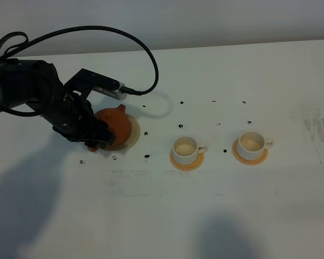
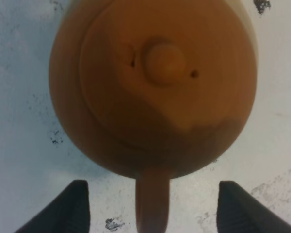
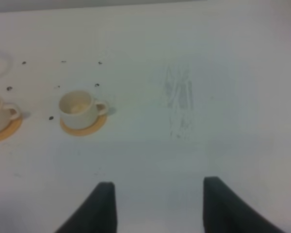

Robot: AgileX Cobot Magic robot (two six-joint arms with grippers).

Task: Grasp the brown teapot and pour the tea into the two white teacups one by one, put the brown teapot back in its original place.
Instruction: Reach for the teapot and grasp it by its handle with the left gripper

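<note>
**Clerk:** Item one, and where is it?

**Keeper:** Brown teapot [image 1: 117, 123], lid on, knob up. It stands on the pale cream saucer [image 1: 135, 131] at the left of the desk [image 1: 205, 216]. Its loop handle faces the left arm.

**Clerk:** Left pincer?

**Keeper:** Left pincer [image 2: 154, 208] is spread wide. One dark finger [image 2: 77, 206] lies on each side of the handle, with desk showing in both gaps. It grips nothing.

**Clerk:** Cups?

**Keeper:** Two white teacups, both upright, each on its own orange coaster. The near teacup [image 1: 184, 147] stands just right of the saucer, on the near coaster [image 1: 187, 161]. The far teacup [image 1: 252, 142] stands further right, on the far coaster [image 1: 249, 156]. Both handles point right. I cannot tell what is in them.

**Clerk:** Right pincer?

**Keeper:** Right pincer [image 3: 157, 206] is parted and empty, over bare desk, well apart from the cups.

**Clerk:** Sundries?

**Keeper:** Small dark specks [image 1: 180, 126] lie scattered about the teapot and cups.
</note>
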